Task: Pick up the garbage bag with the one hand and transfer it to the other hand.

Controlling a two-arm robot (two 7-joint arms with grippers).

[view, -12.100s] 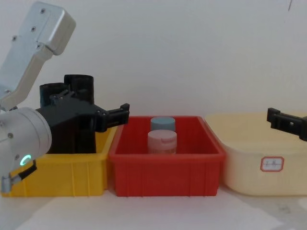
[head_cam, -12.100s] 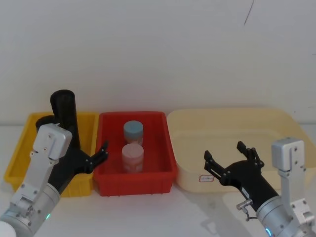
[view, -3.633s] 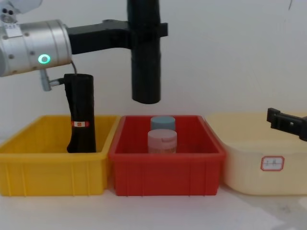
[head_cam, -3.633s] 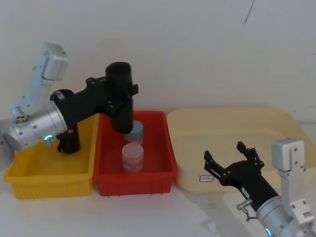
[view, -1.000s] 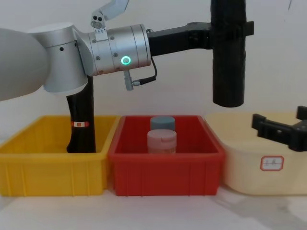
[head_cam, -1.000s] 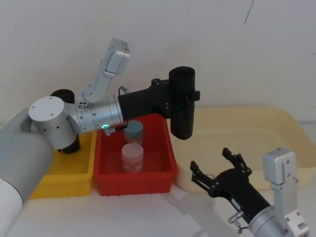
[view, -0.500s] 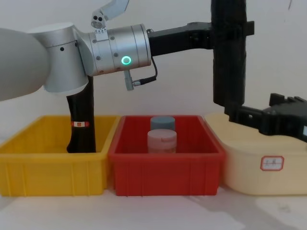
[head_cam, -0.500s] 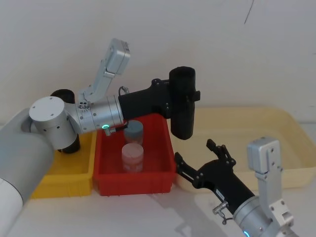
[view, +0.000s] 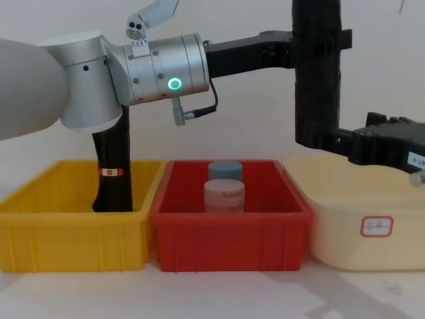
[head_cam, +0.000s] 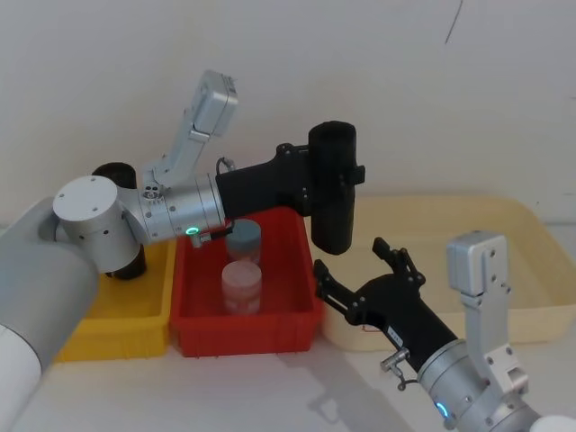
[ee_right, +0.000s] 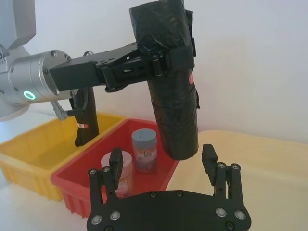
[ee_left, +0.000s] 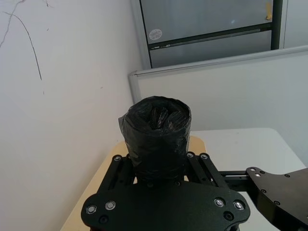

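Wide-open blue-ringed right gripper (head_cam: pixel 347 256) has risen to the lower end of the matte black garbage-bag roll (head_cam: pixel 333 216) clamped by green-ringed left gripper (head_cam: pixel 331 173); handover looks imminent.

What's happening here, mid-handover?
Yes, mid-handover. The left gripper is clamped on the garbage bag, holding it upright in the air roughly above where the red bin meets the beige tub. The right gripper is at the roll's lower end with its fingers open, not yet closed on it. A second, labelled black roll stands in the yellow bin.
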